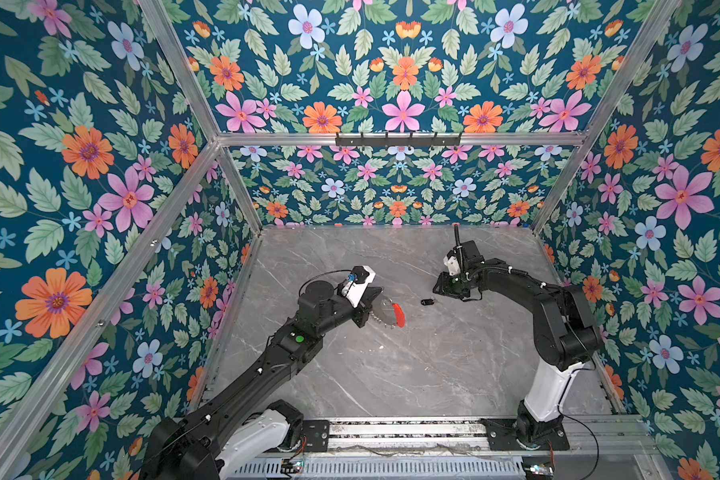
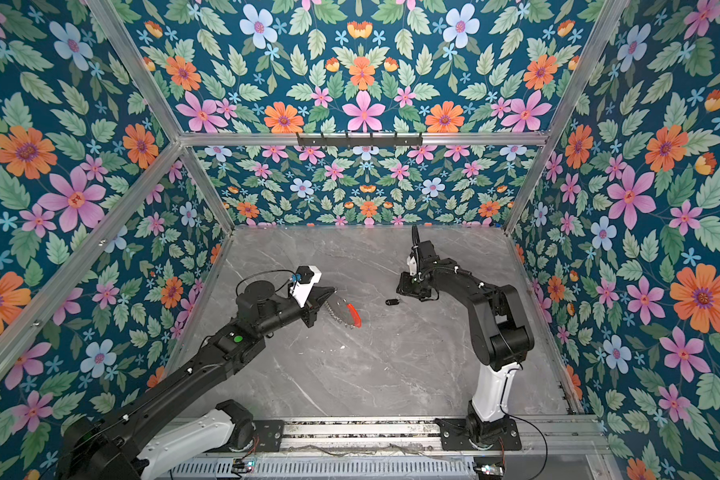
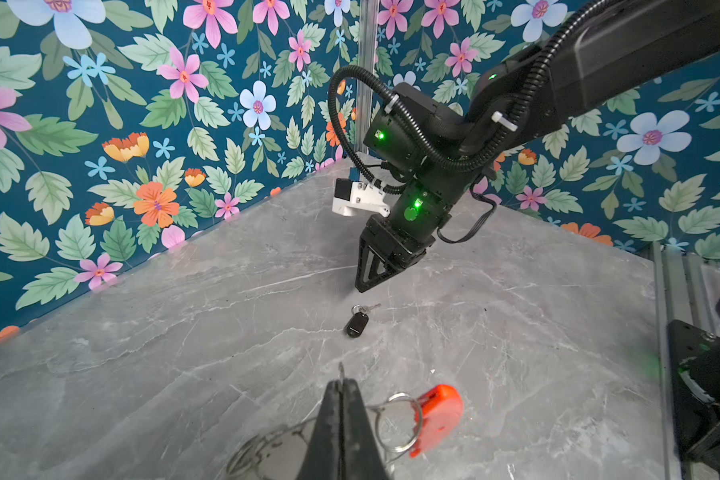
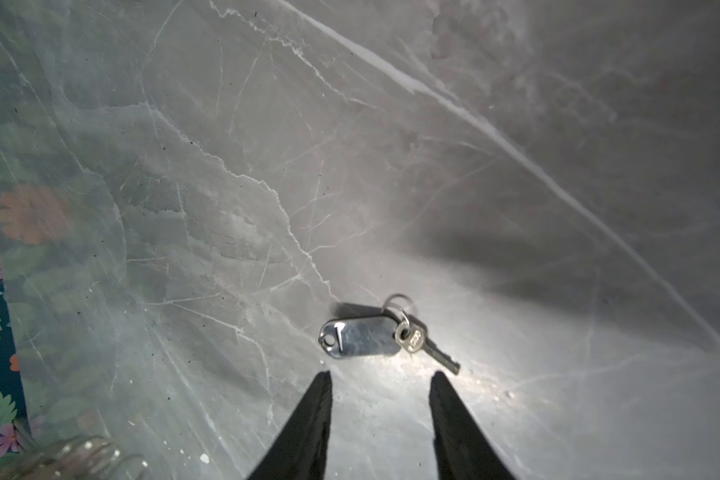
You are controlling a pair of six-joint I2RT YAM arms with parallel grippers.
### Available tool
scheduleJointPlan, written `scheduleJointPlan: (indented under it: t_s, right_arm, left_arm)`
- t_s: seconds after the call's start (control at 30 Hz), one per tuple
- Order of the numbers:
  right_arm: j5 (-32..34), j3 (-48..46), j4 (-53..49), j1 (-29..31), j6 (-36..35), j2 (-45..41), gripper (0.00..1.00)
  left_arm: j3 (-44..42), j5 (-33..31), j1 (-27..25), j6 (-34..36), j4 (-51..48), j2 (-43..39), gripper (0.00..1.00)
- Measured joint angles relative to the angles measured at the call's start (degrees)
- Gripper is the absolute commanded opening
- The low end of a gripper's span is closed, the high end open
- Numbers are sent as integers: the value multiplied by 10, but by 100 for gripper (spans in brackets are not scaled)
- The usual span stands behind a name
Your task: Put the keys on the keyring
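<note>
The keys (image 4: 360, 336), a small black oblong fob with a little metal key on a ring, lie flat on the grey marble tabletop (image 1: 433, 365) near its middle, seen in both top views (image 1: 427, 301) (image 2: 392, 302). My right gripper (image 4: 381, 376) hovers just short of the keys, open, with nothing between its fingers. My left gripper (image 3: 341, 384) is shut on the wire of the keyring (image 3: 395, 422), whose red segment (image 3: 437, 415) sticks out to one side. In a top view the keyring (image 1: 391, 313) hangs at the left gripper, a short way left of the keys.
Floral walls enclose the table on three sides. A black hook rail (image 1: 398, 140) sits on the back frame bar. An aluminium rail (image 1: 404, 432) carrying both arm bases runs along the front edge.
</note>
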Motion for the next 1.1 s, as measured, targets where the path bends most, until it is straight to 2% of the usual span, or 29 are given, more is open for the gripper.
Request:
scheduleJointPlan:
  t_s: [0.2,0.47,0.8,1.1]
  right_arm:
    - [4,35,-17,12,-22,45,40]
    - [31,42,-30,21,-45,73,46]
    - [43,33,-17,29,-59,75,36]
    - [57,17,7,40,-46,70,21]
  left_arm:
    - [14,8,2,42,-17,33,0]
    - [28,37,20,67,-17,64,0]
    - [55,75,53,75,-16,73,0]
    - [36,79,56,34,-9,38,0]
